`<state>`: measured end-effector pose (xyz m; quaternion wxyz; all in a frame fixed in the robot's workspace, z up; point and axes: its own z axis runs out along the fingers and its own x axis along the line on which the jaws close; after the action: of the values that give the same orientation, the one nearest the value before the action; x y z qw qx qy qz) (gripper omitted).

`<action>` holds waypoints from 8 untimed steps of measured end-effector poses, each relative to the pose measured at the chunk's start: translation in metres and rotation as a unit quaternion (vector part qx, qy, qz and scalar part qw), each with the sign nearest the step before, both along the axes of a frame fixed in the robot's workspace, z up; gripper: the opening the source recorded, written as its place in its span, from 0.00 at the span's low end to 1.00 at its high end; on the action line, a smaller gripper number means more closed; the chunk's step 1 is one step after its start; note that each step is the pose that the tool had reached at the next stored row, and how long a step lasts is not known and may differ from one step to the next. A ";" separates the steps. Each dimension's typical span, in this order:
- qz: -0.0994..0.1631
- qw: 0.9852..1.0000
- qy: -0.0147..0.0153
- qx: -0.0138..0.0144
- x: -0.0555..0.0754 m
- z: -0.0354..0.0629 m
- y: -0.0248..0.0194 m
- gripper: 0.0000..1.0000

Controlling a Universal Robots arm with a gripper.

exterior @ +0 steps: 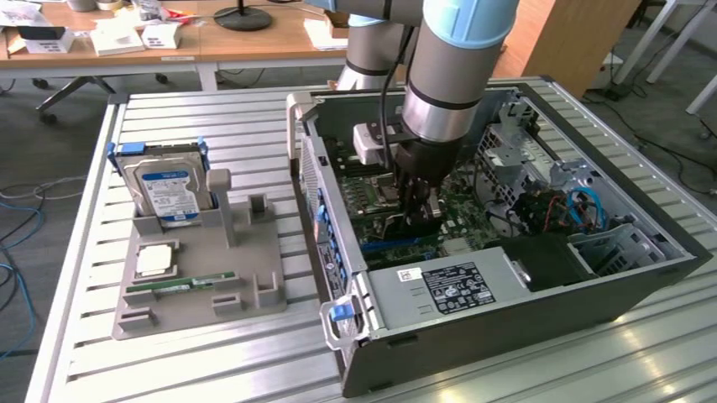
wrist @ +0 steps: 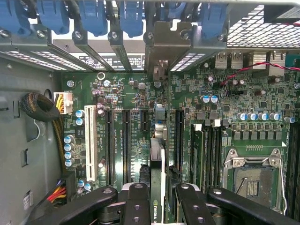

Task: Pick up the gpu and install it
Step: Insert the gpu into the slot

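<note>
Grey-white along its visible edge, gpu (wrist: 158, 159) seen edge-on, clamped across its thin body between partly closed jaws, a small green logo showing between them. Held upright inside the open computer case (exterior: 583, 290), low over the motherboard (wrist: 234, 93), among the long black expansion slots (wrist: 126, 140); seated or not, cannot tell. Metal bracket end (wrist: 160, 70) close against the case's rear slot openings, beneath the blue latches (wrist: 131, 18). Judged light and rigid, yet fragile: fan, bare circuitry and edge contacts best left untouched, so a grip on the flat faces near the upper edge, as here, a sensible hold. Empty CPU socket (wrist: 253, 176) farther along the board. Outside the case, on the bench (exterior: 168, 369), a grey holder (exterior: 185, 315) with a blue-labelled hard drive (exterior: 166, 191) standing upright and a memory stick (exterior: 180, 286) on its long edge.
</note>
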<state>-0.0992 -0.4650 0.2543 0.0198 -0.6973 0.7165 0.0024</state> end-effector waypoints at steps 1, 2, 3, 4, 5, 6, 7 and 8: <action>0.000 1.000 0.000 0.000 0.000 0.0000 0.0000 0.26; 0.000 1.000 0.000 0.000 0.000 0.0000 0.0000 0.26; 0.000 1.000 0.000 0.000 0.000 0.0000 0.0000 0.26; 0.000 1.000 0.000 0.000 0.000 0.0000 0.0000 0.26; 0.000 1.000 0.000 0.000 0.000 -0.0001 0.0000 0.26; 0.000 1.000 0.000 0.000 0.000 -0.0003 0.0000 0.26; 0.000 1.000 0.000 0.000 0.000 -0.0003 0.0000 0.26; 0.000 1.000 0.000 0.000 0.000 -0.0004 0.0000 0.26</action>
<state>-0.0992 -0.4650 0.2540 0.0196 -0.6973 0.7165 0.0023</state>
